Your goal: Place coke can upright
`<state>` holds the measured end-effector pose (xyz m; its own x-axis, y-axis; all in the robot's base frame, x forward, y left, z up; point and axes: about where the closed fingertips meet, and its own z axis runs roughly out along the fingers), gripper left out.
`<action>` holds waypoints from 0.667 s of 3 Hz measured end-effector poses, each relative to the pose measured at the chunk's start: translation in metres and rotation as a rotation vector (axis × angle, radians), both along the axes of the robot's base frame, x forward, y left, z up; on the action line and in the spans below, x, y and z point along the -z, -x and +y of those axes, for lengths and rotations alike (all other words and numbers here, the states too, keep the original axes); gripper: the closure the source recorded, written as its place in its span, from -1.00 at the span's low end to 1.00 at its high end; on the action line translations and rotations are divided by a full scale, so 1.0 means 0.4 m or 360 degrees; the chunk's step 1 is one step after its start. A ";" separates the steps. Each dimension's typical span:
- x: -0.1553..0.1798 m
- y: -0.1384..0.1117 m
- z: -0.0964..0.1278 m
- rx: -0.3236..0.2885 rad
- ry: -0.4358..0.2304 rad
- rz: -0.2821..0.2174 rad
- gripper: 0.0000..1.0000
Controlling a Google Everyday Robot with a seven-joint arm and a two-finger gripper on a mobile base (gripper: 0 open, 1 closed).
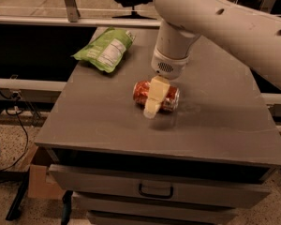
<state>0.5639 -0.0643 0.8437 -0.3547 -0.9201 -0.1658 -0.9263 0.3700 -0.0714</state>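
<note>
The coke can (140, 92) is red with silver ends and lies on its side near the middle of the grey table top (93, 121). My gripper (152, 102) comes down from the big white arm (178, 36) and sits right over the can's middle, with its pale tip in front of the can and covering part of it. The can rests on the table.
A green snack bag (105, 49) lies at the table's back left. The table is a cabinet with drawers; a drawer handle (155, 190) shows at the front. A cardboard box (37, 179) stands on the floor at lower left. Cables (18, 125) hang at the left.
</note>
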 end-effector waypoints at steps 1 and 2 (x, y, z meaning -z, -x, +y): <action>0.024 0.004 0.020 0.0065 0.0066 0.0069 -0.66; 0.033 0.007 0.025 0.0116 0.0115 0.0119 -0.20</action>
<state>0.5609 -0.0542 0.8304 -0.4300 -0.9001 -0.0707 -0.9009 0.4329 -0.0317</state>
